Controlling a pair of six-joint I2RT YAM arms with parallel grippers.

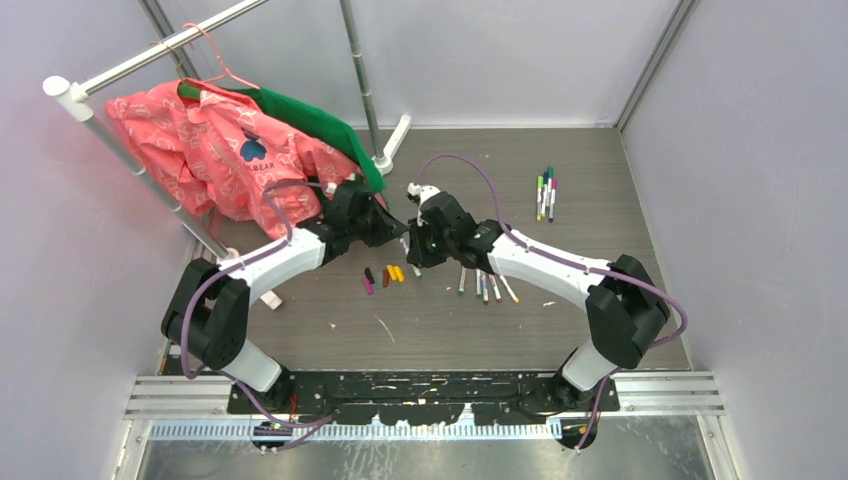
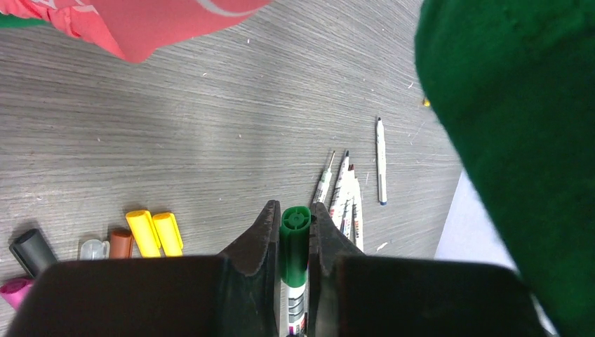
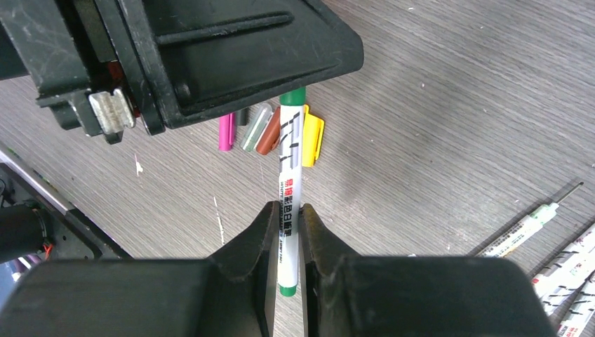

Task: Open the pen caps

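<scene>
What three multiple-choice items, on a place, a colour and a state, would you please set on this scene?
1. Where do the loose caps lie? A in a cup; B on the table, left of the uncapped pens; C on a shelf.
2. What colour is the cap in the left tool? A red; B green; C blue.
3. How is the right tool? A open; B shut on nothing; C shut on the pen.
B: the top view shows them there. B: the left wrist view shows green. C: it pinches the barrel.
</scene>
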